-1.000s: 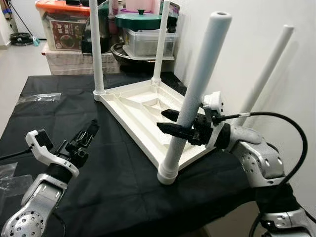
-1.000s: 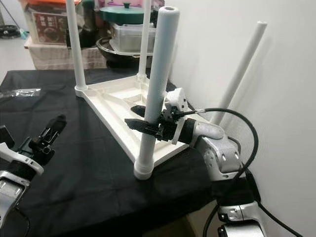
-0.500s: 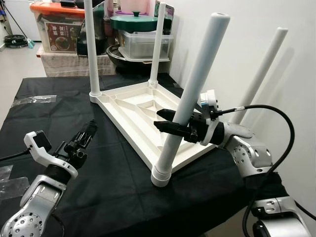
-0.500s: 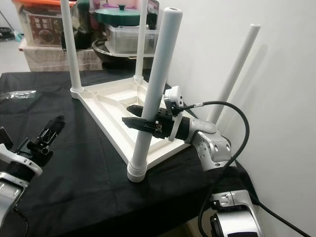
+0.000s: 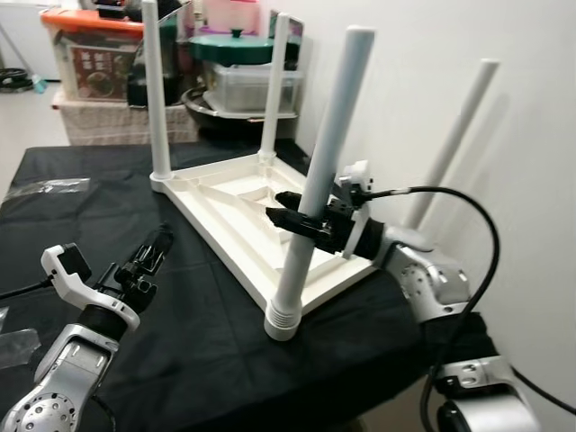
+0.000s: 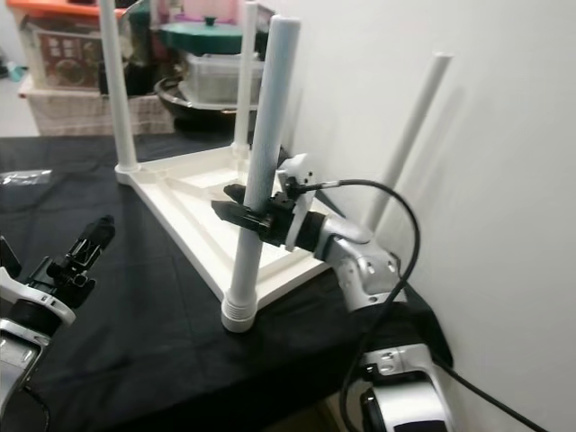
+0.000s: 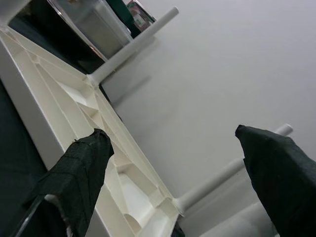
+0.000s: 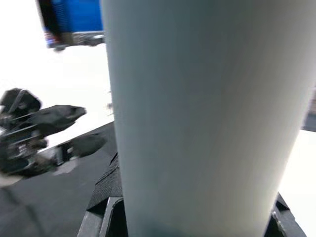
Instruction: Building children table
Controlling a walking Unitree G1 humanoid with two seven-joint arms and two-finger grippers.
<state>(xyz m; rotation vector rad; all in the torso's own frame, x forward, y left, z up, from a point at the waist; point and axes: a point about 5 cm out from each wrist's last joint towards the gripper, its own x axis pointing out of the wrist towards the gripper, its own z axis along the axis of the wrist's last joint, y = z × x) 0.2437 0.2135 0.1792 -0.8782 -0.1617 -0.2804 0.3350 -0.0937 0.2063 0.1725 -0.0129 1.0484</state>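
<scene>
1. While the white plastic children's table top (image 5: 236, 209) lies upside down on the black-clothed bench (image 5: 198, 315), four white round legs rise from it.
2. Right claw (image 5: 297, 216) is clamped around the nearest white leg (image 5: 315, 184) about halfway up, one black finger on each side of it; this leg stands at the table top's near corner, leaning slightly, with its ribbed foot end (image 5: 282, 320) at the table top's edge.
3. Compared with a second ago, the right claw keeps the same grip on that leg, while the whole scene has slid a little lower and to the left because the camera moved.
4. Two more legs (image 5: 155, 99) stand upright at the far corners, and a fourth (image 5: 453, 139) slants toward the white wall.
5. Left claw (image 5: 148, 255) hovers over the bench's near left part, well apart from the table top, as before; its black fingers (image 7: 81, 168) stand wide apart and hold nothing.
6. Beyond the bench sit an orange-lidded storage box (image 5: 90, 45) and a green pot lid (image 5: 238, 47).
7. A clear plastic wrapper (image 5: 58, 185) lies on the bench's left side.
</scene>
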